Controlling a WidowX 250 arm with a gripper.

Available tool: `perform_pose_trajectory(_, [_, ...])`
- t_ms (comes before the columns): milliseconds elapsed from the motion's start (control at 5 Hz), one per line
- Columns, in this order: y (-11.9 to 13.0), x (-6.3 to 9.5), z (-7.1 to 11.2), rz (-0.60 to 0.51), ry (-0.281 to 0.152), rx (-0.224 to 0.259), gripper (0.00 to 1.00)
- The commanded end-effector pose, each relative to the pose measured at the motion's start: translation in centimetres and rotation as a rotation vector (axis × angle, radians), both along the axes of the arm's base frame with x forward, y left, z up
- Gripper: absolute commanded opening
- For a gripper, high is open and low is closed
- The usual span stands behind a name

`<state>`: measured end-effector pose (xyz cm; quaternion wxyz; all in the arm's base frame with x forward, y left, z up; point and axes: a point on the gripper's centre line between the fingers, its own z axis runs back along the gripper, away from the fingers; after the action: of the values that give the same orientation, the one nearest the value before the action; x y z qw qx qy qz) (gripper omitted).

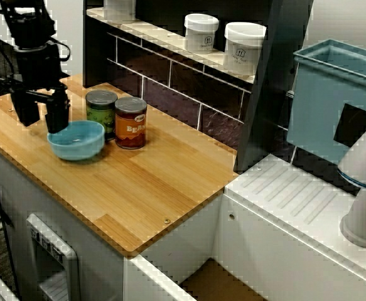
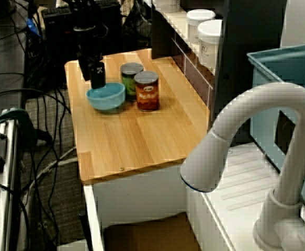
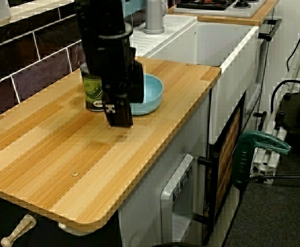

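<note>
The black gripper [image 1: 43, 123] hangs with its jaws apart at the rim of the blue bowl [image 1: 77, 143] on the wooden counter [image 1: 151, 182]. Whether it touches the bowl cannot be told. Just beside the bowl stand a green-labelled can [image 1: 101, 114] and a red can [image 1: 130, 125] lettered "BEA".

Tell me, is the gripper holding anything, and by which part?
Nothing is held. The gripper stands open astride the rim of the blue bowl, without clamping it.
</note>
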<state>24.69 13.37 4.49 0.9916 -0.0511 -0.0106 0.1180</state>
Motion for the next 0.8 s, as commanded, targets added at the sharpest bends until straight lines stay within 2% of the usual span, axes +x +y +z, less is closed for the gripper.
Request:
perform_pose_trajectory(0, [3.3, -0.3, 0.2, 0.024, -0.041, 0.023, 1.0])
perform_pose_trajectory(200, [4.1, -0.7, 0.6, 0.035, -0.041, -0.001, 1.0])
perform_pose_trajectory(600, [6.1, -0.1, 1.9, 0.064, -0.052, -0.024, 1.0])
